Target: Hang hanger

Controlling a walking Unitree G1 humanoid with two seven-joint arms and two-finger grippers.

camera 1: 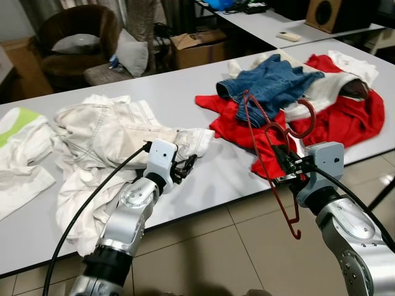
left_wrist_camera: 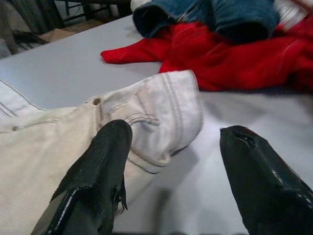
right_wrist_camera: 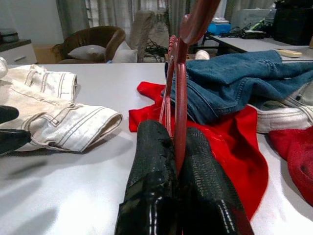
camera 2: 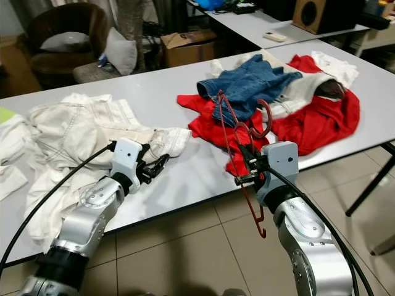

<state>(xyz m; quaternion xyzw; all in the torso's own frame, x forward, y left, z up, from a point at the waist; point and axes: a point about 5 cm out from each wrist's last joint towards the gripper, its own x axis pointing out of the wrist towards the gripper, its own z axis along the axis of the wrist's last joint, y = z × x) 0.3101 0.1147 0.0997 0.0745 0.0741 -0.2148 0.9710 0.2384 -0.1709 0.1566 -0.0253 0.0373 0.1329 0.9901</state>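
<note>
The right claw (camera 1: 285,165) is clamped on a dark red hanger (camera 1: 271,132), holding it at the near edge of the grey tabletop (camera 1: 185,92); the hanger's hook curls up over the clothing pile and one wire end hangs down past the edge toward the tiled floor (camera 1: 234,246). The right wrist view confirms the grip: both black fingers (right_wrist_camera: 151,181) are pressed together around the hanger's red wire, which rises straight up between them. The left claw (camera 1: 185,166) sits low at the near edge, just beside a cuff of the white trousers (camera 1: 105,132), its fingers spread wide and holding nothing. The left wrist view shows the gap between those fingers (left_wrist_camera: 98,181) plainly, with the trouser cuff lying behind one of them on the bare tabletop. Toward the right end of the tabletop lies a red garment (camera 1: 345,117) with blue jeans (camera 1: 274,83) heaped on top and a white garment (camera 1: 333,80) tucked among them. A further white and green cloth (camera 1: 18,132) lies at the left end. Beyond the far edge the head views show a brown armchair (camera 1: 77,40), a cardboard box (camera 1: 197,46) and a second table carrying a speaker (camera 1: 324,12).
</note>
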